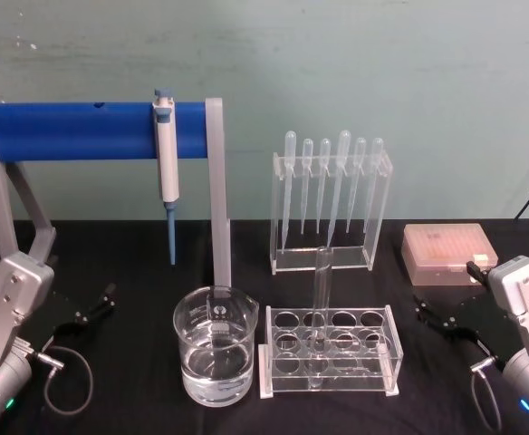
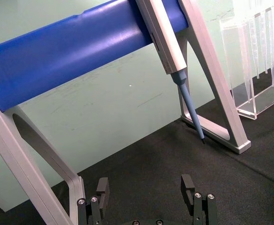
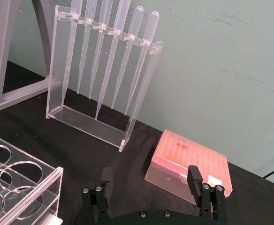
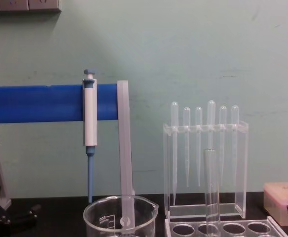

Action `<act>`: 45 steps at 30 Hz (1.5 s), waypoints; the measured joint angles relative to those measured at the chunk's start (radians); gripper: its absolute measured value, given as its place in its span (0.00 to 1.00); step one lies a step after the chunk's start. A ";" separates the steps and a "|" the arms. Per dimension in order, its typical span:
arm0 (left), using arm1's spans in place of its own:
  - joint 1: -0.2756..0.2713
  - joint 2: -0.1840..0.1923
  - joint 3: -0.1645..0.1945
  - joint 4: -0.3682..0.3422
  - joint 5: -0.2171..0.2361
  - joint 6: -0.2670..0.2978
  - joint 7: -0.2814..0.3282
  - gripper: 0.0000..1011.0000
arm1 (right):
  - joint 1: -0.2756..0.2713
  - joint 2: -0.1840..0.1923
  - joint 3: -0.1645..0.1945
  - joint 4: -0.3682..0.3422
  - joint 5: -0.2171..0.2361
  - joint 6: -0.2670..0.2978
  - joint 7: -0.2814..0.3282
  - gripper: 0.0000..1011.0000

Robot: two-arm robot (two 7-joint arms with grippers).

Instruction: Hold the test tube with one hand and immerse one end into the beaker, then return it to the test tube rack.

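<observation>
The test tube (image 1: pixel 320 304) stands upright in the clear rack (image 1: pixel 387 362) at the table's middle; in the chest view the test tube (image 4: pixel 211 190) rises above the rack (image 4: pixel 277 232). Left of the rack sits the beaker (image 1: pixel 215 349), partly filled with clear liquid, and its rim shows in the chest view on the beaker (image 4: pixel 119 215). My left gripper (image 1: pixel 91 305) rests low at the left, open and holding nothing (image 2: pixel 145 187). My right gripper (image 1: pixel 447 290) rests low at the right, likewise open with nothing between its fingers (image 3: pixel 148 180). Both are well apart from tube and beaker.
A blue bar on a grey stand (image 1: pixel 74 130) carries a white-and-blue pipettor (image 1: pixel 167 163) behind the beaker. A clear stand of thin pipettes (image 1: pixel 330 204) is behind the rack. A pink tip box (image 1: pixel 447 252) lies at the back right, near my right gripper.
</observation>
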 joint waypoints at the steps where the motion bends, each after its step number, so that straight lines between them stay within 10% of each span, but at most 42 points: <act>1: 0.000 0.000 0.000 0.000 0.000 0.000 0.000 0.99 | 0.000 0.000 0.000 0.000 0.000 0.000 0.000 0.99; 33: 0.000 0.000 0.000 0.000 0.000 0.000 0.000 0.99 | -0.002 0.000 0.002 -0.001 0.000 0.000 0.000 0.99; 45: 0.000 0.000 0.000 0.000 0.000 0.000 0.000 0.99 | -0.173 0.059 0.096 -0.182 0.029 -0.017 -0.026 0.99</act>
